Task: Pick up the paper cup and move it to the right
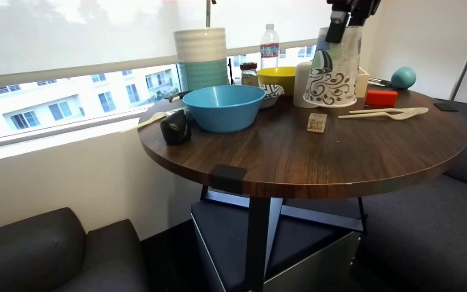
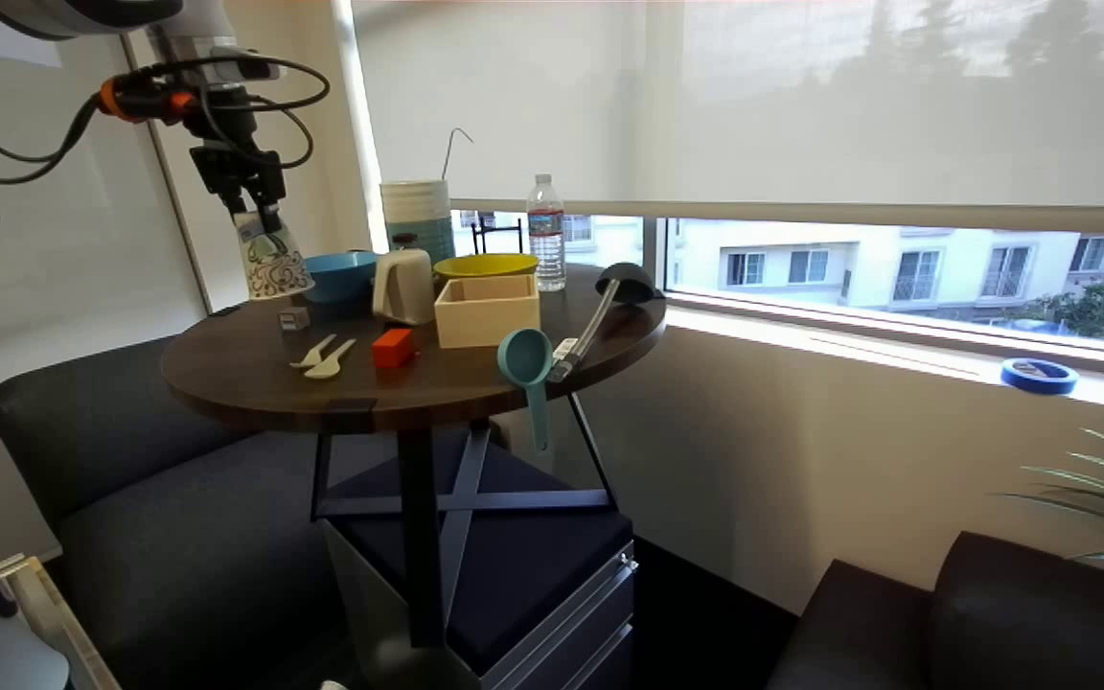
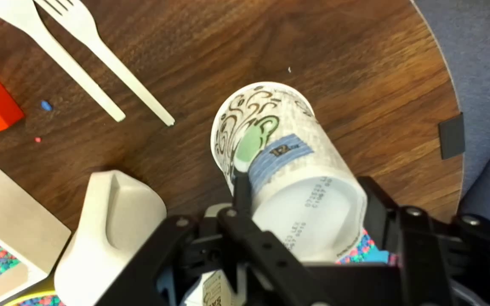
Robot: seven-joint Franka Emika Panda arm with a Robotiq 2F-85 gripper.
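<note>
The off-white paper cup point(image 1: 333, 81), with its swirl pattern, is upside down with its wide rim facing down. It also shows in an exterior view point(image 2: 276, 264), tilted a little and raised above the table. My gripper point(image 2: 255, 217) is shut on the narrow base end of the paper cup. In the wrist view, the fingers of the gripper point(image 3: 304, 187) press on both sides of the paper cup point(image 3: 287, 140), and its base is slightly dented. The inside of the cup is hidden.
The blue bowl point(image 1: 223, 107), cream pitcher point(image 2: 405, 287), yellow bowl point(image 2: 485, 265) and wooden box point(image 2: 488, 321) stand near the cup. A small wooden block point(image 1: 317, 123), a red block point(image 2: 394, 348) and a pale fork and spoon point(image 2: 327, 361) lie on the round table point(image 1: 290, 162).
</note>
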